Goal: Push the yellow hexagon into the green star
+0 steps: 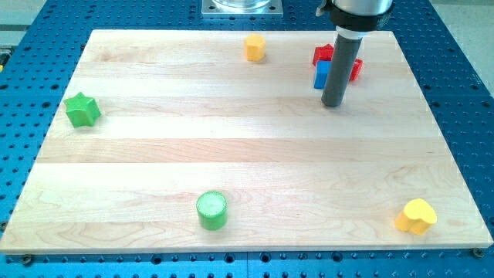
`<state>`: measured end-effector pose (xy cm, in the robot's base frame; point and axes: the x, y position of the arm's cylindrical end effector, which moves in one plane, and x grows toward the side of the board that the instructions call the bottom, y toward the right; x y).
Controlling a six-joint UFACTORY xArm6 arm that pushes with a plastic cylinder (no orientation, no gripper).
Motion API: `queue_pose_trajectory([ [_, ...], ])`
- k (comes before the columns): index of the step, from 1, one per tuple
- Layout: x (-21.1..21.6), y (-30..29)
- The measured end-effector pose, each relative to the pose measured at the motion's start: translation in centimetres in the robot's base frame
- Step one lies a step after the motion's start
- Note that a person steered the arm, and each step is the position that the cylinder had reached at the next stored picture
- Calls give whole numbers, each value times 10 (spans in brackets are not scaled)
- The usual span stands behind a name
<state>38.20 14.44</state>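
Note:
The yellow hexagon (255, 47) sits near the top edge of the wooden board, a little right of centre. The green star (82, 110) lies far off at the view's left edge of the board. My tip (333, 103) rests on the board at the upper right, well to the right of the hexagon and slightly lower. The rod stands just in front of a blue block (322, 74) and a red block (325, 55), partly hiding them.
A green cylinder (211, 210) stands near the bottom edge, left of centre. A yellow heart-shaped block (416, 216) lies at the bottom right corner. The wooden board (247, 154) sits on a blue perforated table.

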Motion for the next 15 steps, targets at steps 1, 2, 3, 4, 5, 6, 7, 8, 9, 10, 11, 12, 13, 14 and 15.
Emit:
queue_pose_trajectory([
  [1, 2, 0],
  [2, 4, 0],
  [3, 20, 3],
  [4, 31, 13],
  [5, 39, -31],
  [6, 49, -68],
  [7, 52, -48],
  [8, 28, -111],
  [9, 29, -123],
  [10, -52, -138],
  [11, -110, -99],
  [12, -144, -97],
  [13, -141, -202],
  [14, -160, -228],
  [15, -152, -276],
])
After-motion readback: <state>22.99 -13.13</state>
